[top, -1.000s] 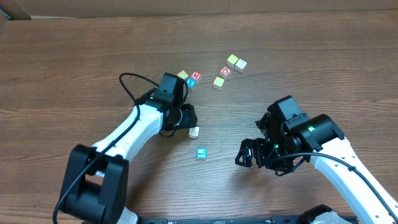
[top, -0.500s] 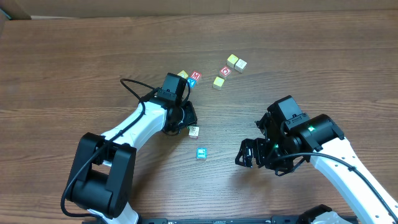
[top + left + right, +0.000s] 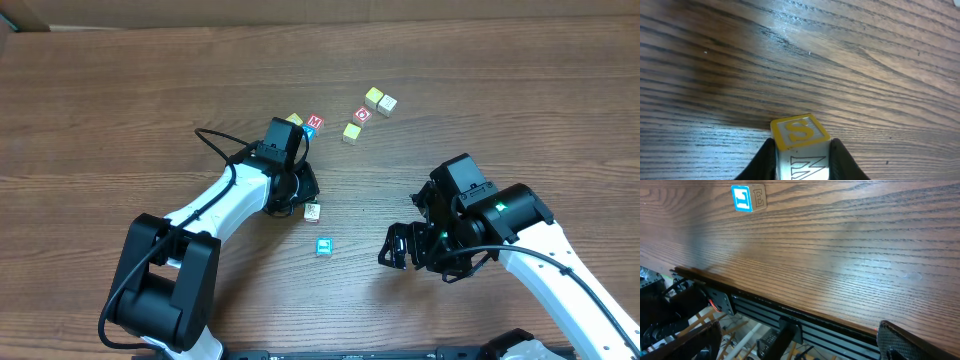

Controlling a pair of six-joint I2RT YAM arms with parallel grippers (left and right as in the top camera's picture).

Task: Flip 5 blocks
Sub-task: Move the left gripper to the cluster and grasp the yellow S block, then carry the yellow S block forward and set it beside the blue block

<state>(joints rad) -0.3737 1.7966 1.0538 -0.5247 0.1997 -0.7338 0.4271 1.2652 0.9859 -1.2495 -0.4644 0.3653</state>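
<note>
Left fingers closed further, now gripping S block

Block cluster behind nearer block, on table

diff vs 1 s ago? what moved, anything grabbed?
The left arm shifted slightly and the left gripper closed on the S block, its fingers now against both sides. The block itself barely moved. Unchanged: the right gripper is open and parked, the teal block and the far cluster of blocks are where they were.
</note>
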